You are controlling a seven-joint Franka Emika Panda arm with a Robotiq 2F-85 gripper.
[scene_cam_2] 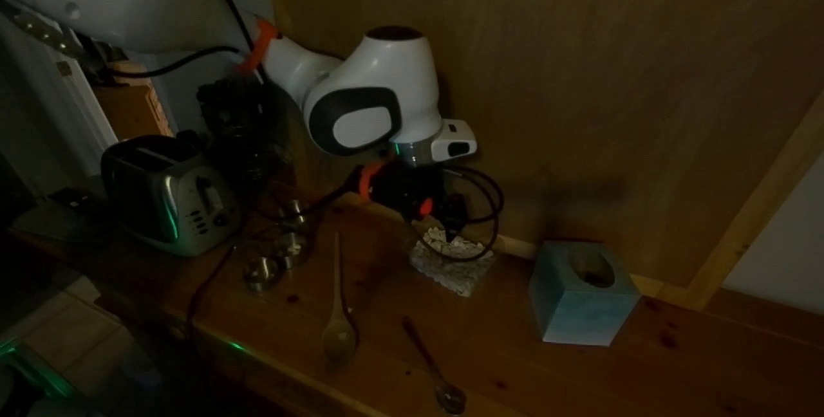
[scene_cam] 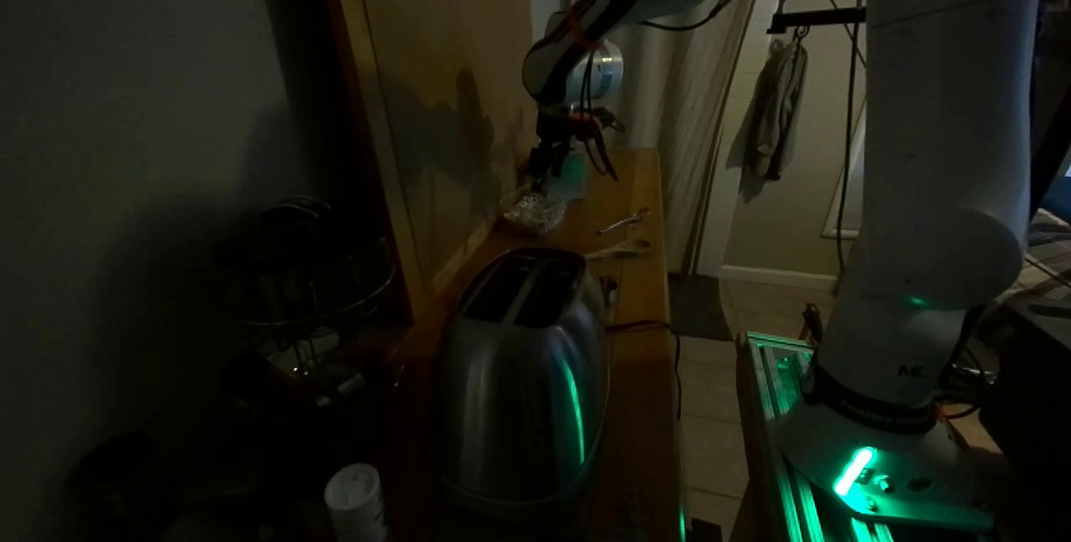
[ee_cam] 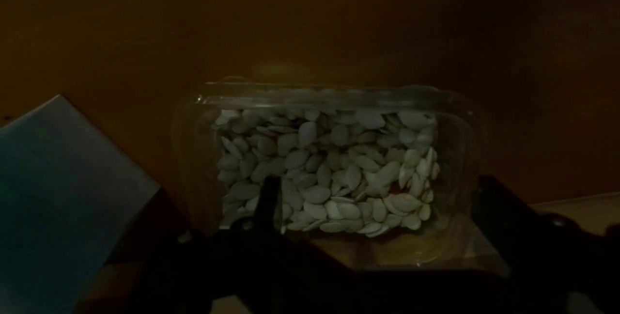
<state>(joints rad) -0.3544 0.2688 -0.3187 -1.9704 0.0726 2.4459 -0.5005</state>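
The tub (ee_cam: 457, 130) stands upright on the tabletop (scene_cam_2: 508, 346), presumably to contain its loose seeds (ee_cam: 334, 173), with a box (scene_cam_2: 573, 314) near one side of it and a toaster (scene_cam_2: 193, 204) well apart on the opposite side. The tool (ee_cam: 378, 190) points down, apparently because the tub opens upward; fingers (ee_cam: 269, 202) spread, nothing pinched. The tub lies below the tool, one finger over the seeds, the other near the tub's edge; contact cannot be told.

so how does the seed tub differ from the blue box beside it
The seed tub is clear and low; the blue box is opaque and taller. The tub sits under the open gripper; the box stands off to one side. Both rest on the wooden counter.
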